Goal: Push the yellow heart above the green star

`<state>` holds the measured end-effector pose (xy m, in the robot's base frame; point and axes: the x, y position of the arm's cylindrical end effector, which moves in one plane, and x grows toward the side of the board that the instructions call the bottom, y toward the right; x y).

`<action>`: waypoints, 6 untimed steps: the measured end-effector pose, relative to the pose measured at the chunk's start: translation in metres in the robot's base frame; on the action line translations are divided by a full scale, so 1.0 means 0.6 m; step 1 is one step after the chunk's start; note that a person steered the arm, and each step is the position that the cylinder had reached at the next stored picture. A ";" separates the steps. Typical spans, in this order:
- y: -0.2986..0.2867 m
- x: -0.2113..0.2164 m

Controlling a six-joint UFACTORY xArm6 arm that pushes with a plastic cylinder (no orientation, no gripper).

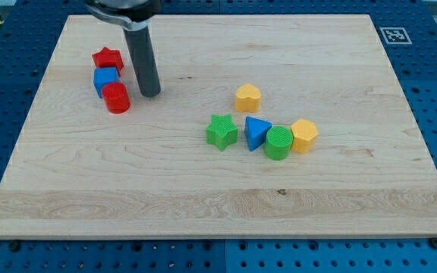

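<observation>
The yellow heart (248, 98) lies near the middle of the wooden board, up and to the right of the green star (221, 132). The two are apart. My tip (150, 94) rests on the board at the view's left, far to the left of the heart, just right of a red cylinder (116, 98).
A red star (108, 58) and a blue cube (105, 80) sit above the red cylinder. Right of the green star stand a blue triangle (257, 133), a green cylinder (278, 142) and a yellow hexagon (304, 136) in a row. The board (218, 212) lies on a blue pegboard.
</observation>
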<state>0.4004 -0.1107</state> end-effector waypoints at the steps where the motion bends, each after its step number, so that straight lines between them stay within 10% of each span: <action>1: -0.022 0.017; 3: -0.080 0.023; 6: 0.116 -0.020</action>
<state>0.3883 -0.0413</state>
